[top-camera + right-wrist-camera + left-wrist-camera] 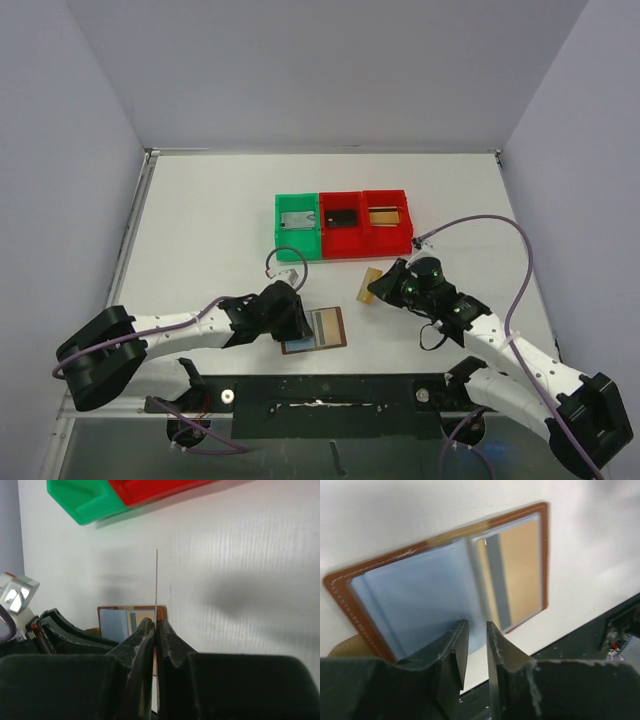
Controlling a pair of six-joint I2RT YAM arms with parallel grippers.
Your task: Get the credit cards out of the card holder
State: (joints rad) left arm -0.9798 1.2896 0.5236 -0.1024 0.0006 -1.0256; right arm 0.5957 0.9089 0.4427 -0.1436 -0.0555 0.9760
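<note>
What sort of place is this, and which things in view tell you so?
Probably a lab robot test cell: a left arm and right arm bolted to a white table, plain walls around it, coloured bins.

One green bin [298, 225] and two red bins [340, 222] are there, and one card holder [315, 329]. Three gold credit cards [372, 285] show, two outside the holder and one in its pocket.

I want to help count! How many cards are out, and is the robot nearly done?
Three cards already lie in the bins. The right jaws pinch a fourth, a gold card. One card is left in the open holder.
</note>
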